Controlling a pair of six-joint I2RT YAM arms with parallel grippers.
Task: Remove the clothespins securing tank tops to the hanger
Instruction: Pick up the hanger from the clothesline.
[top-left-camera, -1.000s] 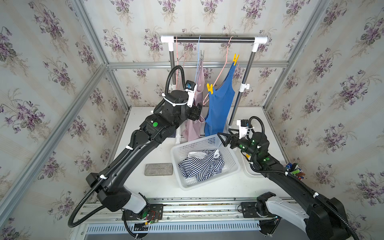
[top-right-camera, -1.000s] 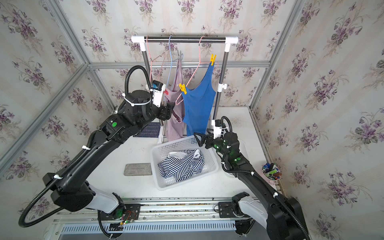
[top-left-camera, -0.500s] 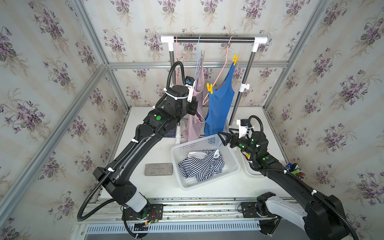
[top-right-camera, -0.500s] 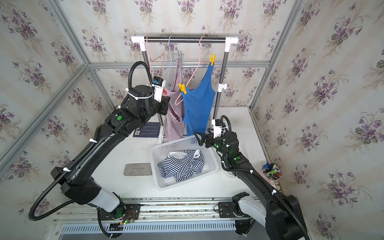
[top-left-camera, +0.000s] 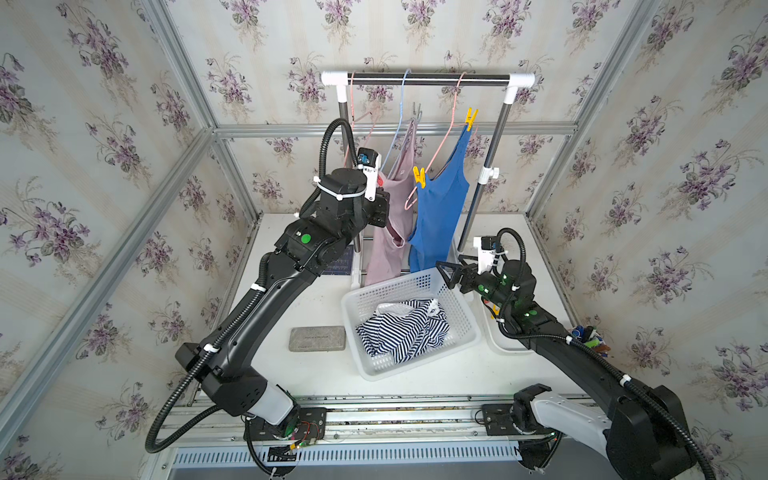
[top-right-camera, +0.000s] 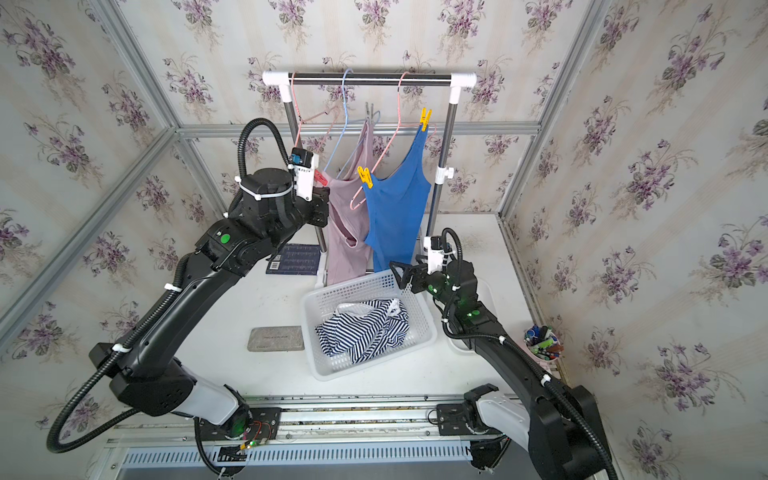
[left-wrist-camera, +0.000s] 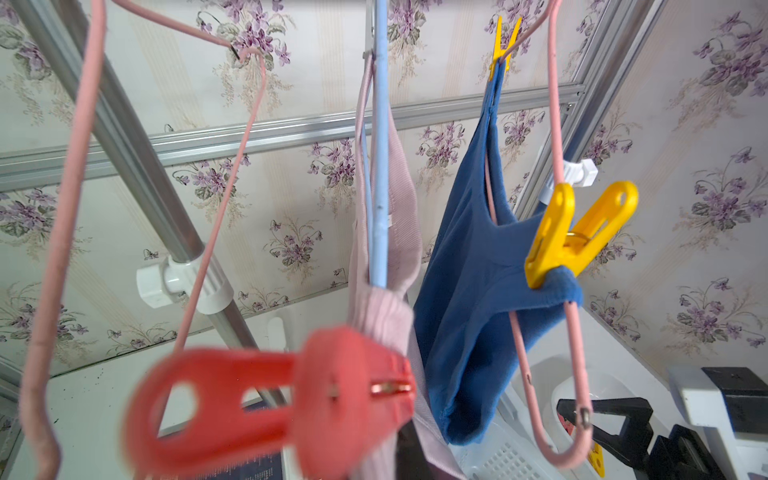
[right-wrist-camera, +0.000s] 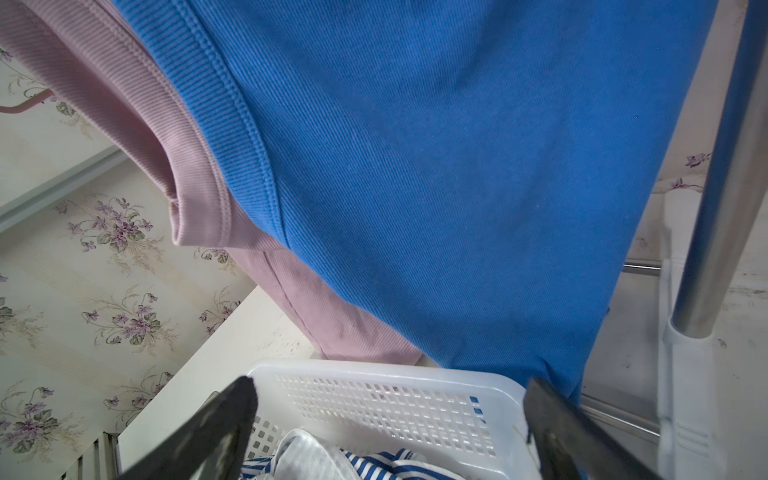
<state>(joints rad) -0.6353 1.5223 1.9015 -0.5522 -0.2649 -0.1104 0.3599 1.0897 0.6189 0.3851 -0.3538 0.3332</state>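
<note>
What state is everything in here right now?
left gripper, shut.
right gripper, open, empty.
red clothespin, on pink tank top strap.
yellow clothespins, clipped to blue tank top.
pink tank top, hanging.
blue tank top, hanging.
striped tank top, crumpled in basket.

White worktop (top-left-camera: 316, 374): a mesh basket (top-left-camera: 399, 286) at its middle, a grey pad (top-left-camera: 318, 338) left of it, a dark booklet (top-right-camera: 295, 259) toward the back edge, a white tub (top-left-camera: 509, 345) near the right edge.

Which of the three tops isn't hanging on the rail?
The navy-and-white striped top: it lies crumpled in the white basket. The pink top and the blue top both hang below the rail.
</note>
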